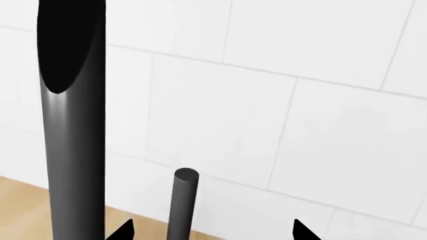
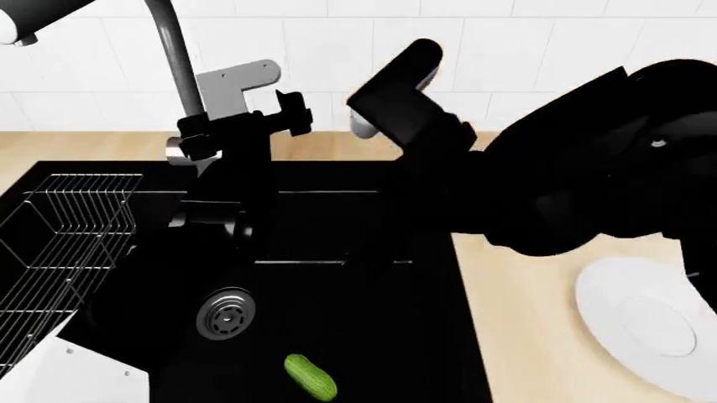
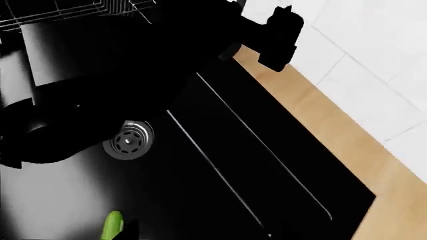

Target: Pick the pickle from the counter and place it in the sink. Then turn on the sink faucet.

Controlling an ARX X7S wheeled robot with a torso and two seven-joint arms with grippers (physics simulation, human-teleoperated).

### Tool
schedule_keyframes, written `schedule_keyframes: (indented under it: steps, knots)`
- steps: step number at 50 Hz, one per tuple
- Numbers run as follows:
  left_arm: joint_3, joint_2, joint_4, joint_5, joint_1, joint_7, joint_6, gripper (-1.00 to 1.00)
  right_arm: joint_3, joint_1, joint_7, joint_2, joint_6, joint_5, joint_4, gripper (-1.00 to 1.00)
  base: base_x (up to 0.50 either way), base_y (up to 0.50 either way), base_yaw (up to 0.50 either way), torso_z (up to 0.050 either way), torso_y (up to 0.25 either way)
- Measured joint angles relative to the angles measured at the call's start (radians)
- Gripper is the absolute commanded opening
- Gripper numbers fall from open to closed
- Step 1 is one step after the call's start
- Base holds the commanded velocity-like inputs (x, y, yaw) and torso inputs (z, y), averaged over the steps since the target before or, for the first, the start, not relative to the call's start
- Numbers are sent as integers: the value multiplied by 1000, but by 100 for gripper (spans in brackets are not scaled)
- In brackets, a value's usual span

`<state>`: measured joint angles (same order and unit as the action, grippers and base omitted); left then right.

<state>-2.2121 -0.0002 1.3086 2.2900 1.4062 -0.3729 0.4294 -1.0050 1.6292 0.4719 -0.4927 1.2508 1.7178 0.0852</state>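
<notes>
- The small oblong bright-green pickle (image 2: 311,377) is lying on the floor of the large rectangular matte-black sink (image 2: 370,336), near the front of the basin and just in front of the round steel drain (image 2: 225,313); judged from this, the placing step is done and the faucet step is in hand.
- The left claw (image 1: 212,231) is hanging beside the tall brushed-steel grey faucet (image 2: 180,80); in the left wrist view its two dark fingertips are standing well apart, holding nothing, with the faucet's slim grey side lever (image 1: 183,202) rising between them and the thick upright pipe (image 1: 75,150) just off to one side.
- The right claw is probably empty, but its jaws are not showing clearly in any view, so I cannot tell how far it is open.
- What could go wrong: the tips are sitting low on the lever, so the claw may be sliding off the smooth round rod instead of turning it; a push in the wrong direction could be jamming a finger against the pipe.
- The pickle is looking glossy, slightly bumpy, with rounded ends; it is much smaller than the round white plate (image 2: 650,332) on the light beige wood-look tabletop (image 2: 526,336).
</notes>
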Motion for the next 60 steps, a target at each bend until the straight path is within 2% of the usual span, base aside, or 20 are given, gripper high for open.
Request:
schedule_keyframes:
  steps: [8,14,24,33,44,60]
  knots:
    - [10,0,0,7,-1,10,-2,100,71,46,113,-90,-27,49,70,100,0,0,0,0,0]
    - [-25,0,-1,74,110,8,-103,100,107,54,175,-148,-51,56,124,100,0,0,0,0,2]
    - [-139,0,0,181,213,-2,-175,100,155,22,209,-232,-107,9,214,100,0,0,0,0,0]
    - [-160,0,0,189,238,-9,-196,100,187,-13,237,-289,-154,-17,264,100,0,0,0,0,0]
    - [-125,0,0,110,216,-21,-199,100,212,-53,264,-332,-202,-36,294,100,0,0,0,0,0]
    - [67,0,0,-110,148,-32,-198,100,233,-110,269,-371,-257,-62,314,100,0,0,0,0,0]
